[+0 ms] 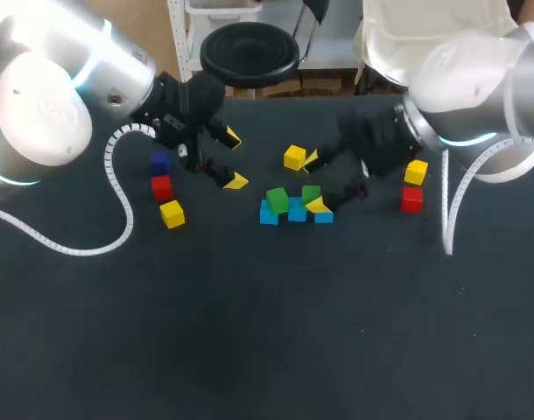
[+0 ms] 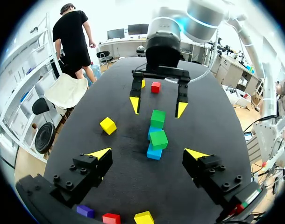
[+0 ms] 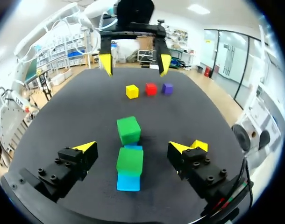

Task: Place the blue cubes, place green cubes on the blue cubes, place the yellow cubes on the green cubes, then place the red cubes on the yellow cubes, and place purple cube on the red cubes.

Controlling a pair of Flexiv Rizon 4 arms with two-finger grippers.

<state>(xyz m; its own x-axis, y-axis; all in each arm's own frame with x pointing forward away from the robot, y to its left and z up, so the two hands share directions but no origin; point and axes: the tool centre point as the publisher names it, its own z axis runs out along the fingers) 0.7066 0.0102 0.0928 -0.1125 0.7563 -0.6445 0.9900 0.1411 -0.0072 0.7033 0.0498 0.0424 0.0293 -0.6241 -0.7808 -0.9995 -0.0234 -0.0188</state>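
**1. Right arm.** My right gripper [image 3: 132, 147] has its fingers apart and clamps nothing. The right red cube [image 1: 412, 199] and right yellow cube [image 1: 416, 171] lie on the table [image 1: 249, 332] close beside this arm's wrist, one next to the other.

**2. Beside the finger.** A lone yellow cube [image 3: 199, 145] sits just outside one finger of my right gripper.

**3. Ahead, between the fingers.** The blue cubes [image 3: 128, 182] form a row running away from my right gripper. The near green cube [image 3: 130, 161] rests on the closest blue one. Past a partly covered blue top comes the far green cube [image 3: 128, 129], turned slightly askew. Whether it sits squarely on the last blue cube, I cannot tell.

**4. Beyond the row.** My left gripper [image 2: 148, 154] faces my right gripper across the cubes. Its fingers are spread and it is empty.

**5. Farthest.** Behind my left gripper, a left yellow cube [image 3: 131, 91], left red cube [image 3: 151, 89] and purple cube [image 3: 167, 88] lie in a line, near one another and well apart from the row.
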